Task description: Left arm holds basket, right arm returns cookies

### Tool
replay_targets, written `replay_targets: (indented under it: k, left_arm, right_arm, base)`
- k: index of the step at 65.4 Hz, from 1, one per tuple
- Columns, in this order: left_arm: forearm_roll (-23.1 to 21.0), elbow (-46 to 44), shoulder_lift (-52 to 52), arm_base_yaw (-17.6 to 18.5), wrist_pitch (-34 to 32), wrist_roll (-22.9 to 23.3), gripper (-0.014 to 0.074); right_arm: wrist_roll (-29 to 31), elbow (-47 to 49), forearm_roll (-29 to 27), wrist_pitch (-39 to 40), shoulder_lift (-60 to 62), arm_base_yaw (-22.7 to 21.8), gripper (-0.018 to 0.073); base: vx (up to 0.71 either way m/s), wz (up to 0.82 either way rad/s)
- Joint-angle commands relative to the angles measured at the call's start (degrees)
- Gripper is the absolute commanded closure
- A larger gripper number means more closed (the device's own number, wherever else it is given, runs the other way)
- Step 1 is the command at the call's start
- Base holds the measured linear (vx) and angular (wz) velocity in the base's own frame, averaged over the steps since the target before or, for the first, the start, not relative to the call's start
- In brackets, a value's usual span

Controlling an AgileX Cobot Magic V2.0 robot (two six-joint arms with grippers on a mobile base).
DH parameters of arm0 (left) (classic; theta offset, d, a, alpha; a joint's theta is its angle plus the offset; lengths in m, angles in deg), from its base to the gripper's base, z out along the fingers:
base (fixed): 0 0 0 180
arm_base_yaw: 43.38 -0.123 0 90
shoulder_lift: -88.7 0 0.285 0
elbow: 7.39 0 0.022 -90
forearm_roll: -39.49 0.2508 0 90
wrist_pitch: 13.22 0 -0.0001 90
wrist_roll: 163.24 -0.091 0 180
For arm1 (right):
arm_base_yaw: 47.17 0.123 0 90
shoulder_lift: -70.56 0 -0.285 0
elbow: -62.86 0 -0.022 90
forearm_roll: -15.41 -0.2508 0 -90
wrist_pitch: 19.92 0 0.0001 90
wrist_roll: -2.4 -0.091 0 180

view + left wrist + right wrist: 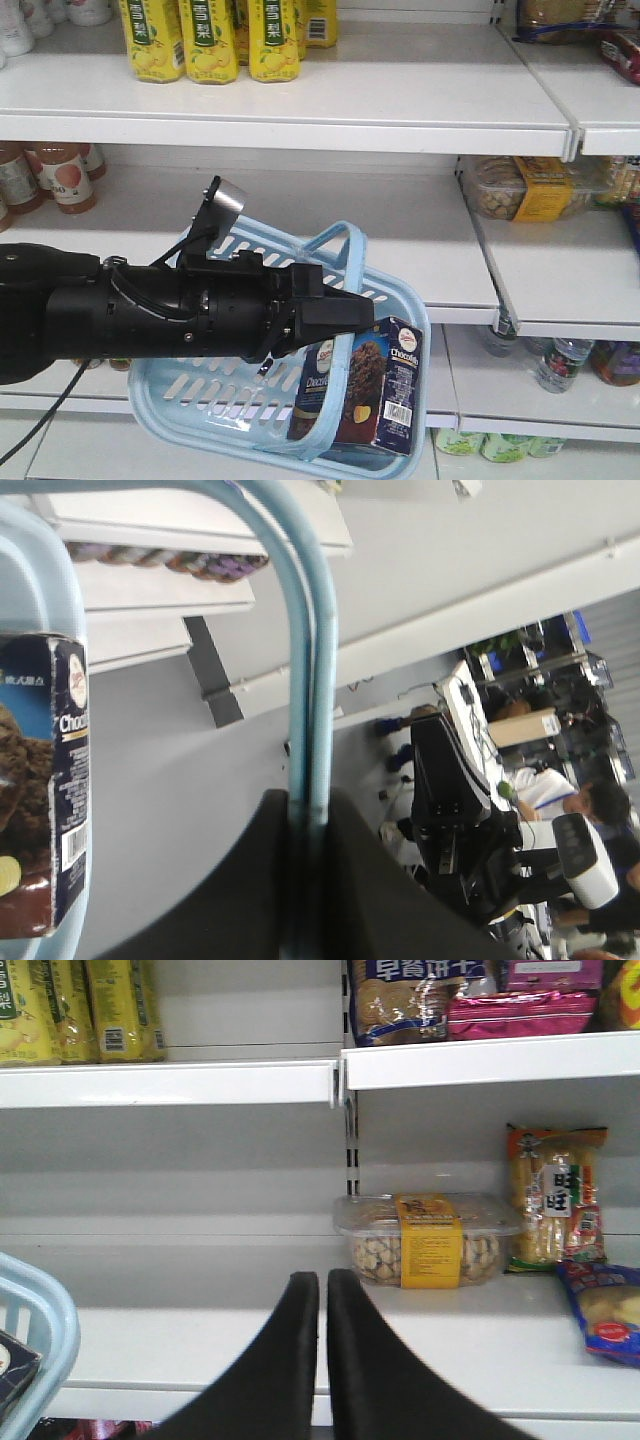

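Holds the basket point(200, 405) by both hoop handles point(305, 680) with the left gripper point(305, 805), clamped tight around them. Hangs it tilted in front of the shelving, rim crossing the middle shelf edge point(440, 305). Carries the cookies point(375, 385) upright inside, at the end farthest from the arm, top lying below the rim. Shows only from the wrists the right gripper point(322, 1280), pressed closed on nothing, facing bare shelf point(200, 1335) left of a clear tub point(430, 1240). Hides the handle grip from the front.
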Motion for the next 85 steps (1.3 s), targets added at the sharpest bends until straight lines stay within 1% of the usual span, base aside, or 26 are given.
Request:
replay_targets:
  k: [1,15,61,85]
  left_arm:
    - [-5.7,-2.2,-2.4,0.0,2.9,-1.1,0.0599]
    - [-5.7,-2.2,-2.4,0.0,2.9,-1.1,0.0599]
    - [-5.7,-2.2,-2.4,0.0,2.9,-1.1,0.0599]
    - [-5.7,-2.2,-2.4,0.0,2.9,-1.1,0.0599]
  right_arm:
    - [0.5,-1.0,0.4,4.1,0.7,-0.4,0.057]
    - [0.5,-1.0,0.4,4.1,0.7,-0.4,0.057]
    - [0.5,-1.0,0.4,4.1,0.7,-0.4,0.057]
    - [0.5,-1.0,0.4,4.1,0.7,-0.4,0.057]
  base:
    - [0.13,0.34]
    - [0.12,0.09]
    - [0.11,-0.12]
    - [0.05,0.02]
